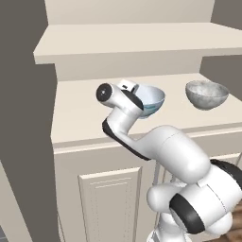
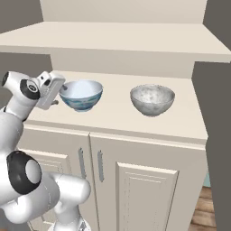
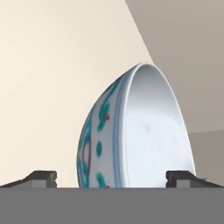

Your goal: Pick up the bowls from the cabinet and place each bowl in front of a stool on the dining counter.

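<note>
Reaching in sideways, the gripper had its fingers wide apart on either side of the blue bowl's rim, not yet closed; both bowls, blue and grey, sat on the cabinet shelf; nothing was moved yet.

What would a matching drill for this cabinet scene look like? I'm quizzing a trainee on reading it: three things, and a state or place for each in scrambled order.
Things:
1. patterned bowl
2. grey speckled bowl
3. gripper

States or places:
A. open, fingertips on either side of a bowl's rim
B. alone on the shelf, away from the arm
C. on the shelf, right in front of the hand

Pairs: 1-C, 2-B, 3-A
</note>
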